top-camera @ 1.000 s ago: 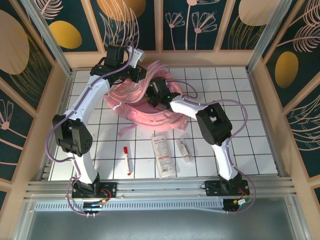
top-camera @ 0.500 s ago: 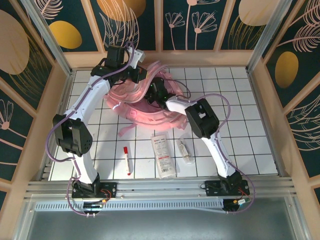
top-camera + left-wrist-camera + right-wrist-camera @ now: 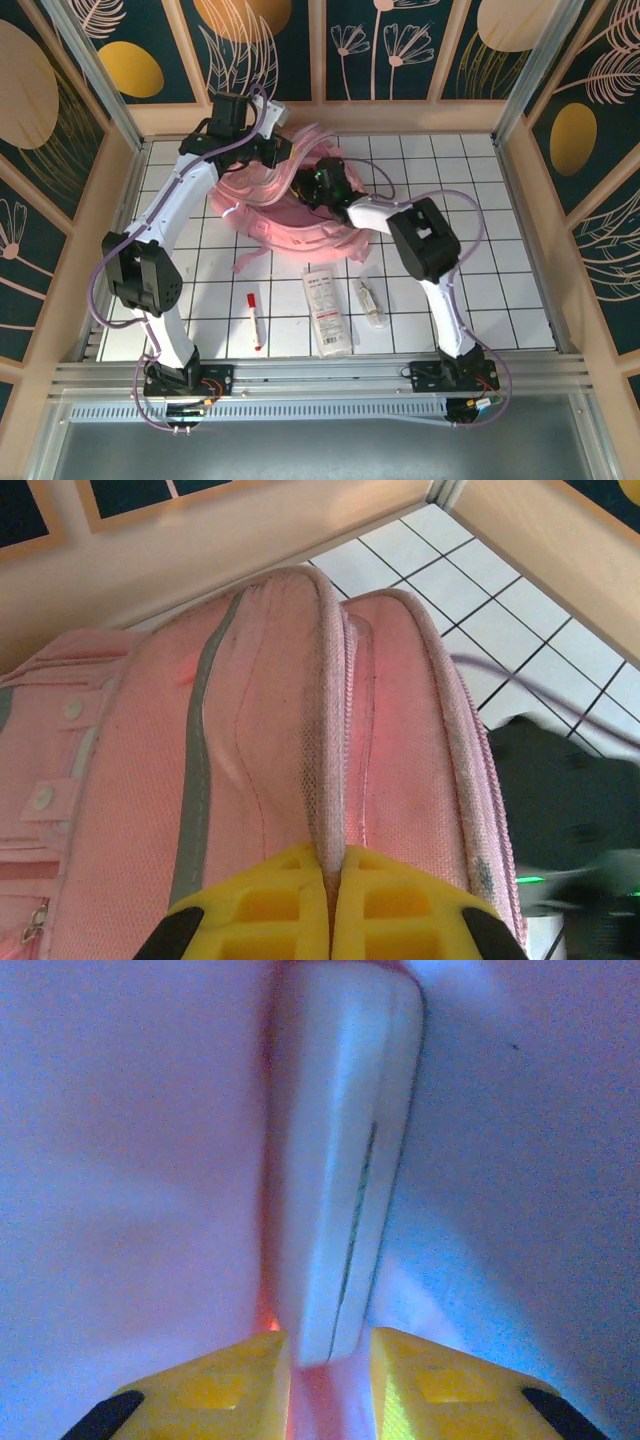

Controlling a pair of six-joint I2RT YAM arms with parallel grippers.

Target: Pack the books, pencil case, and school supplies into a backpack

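The pink backpack point(image 3: 262, 205) lies at the back of the table, its mouth held up. My left gripper point(image 3: 284, 150) is shut on the raised fabric rim point(image 3: 330, 730) of the opening, which runs between the yellow fingers point(image 3: 260, 900). My right gripper point(image 3: 312, 190) reaches into the mouth. In the right wrist view it point(image 3: 328, 1355) is inside the pale lining point(image 3: 130, 1160), open around the end of the oblong pencil case point(image 3: 345, 1150), which points deeper in. The red-and-white marker point(image 3: 254, 318), the white packet point(image 3: 326, 310) and the clear tube point(image 3: 371, 302) lie on the table near the front. The book is hidden.
Loose pink straps point(image 3: 252, 262) trail from the backpack toward the supplies. Wooden walls point(image 3: 110, 200) close in the white gridded table point(image 3: 470, 250) on three sides, with the back wall just behind the backpack. The right arm's elbow point(image 3: 425, 235) hangs over the table's right side.
The right arm's elbow swung left and then back right while its wrist stayed at the backpack's mouth. The left arm kept its hold on the rim. The supplies did not move.
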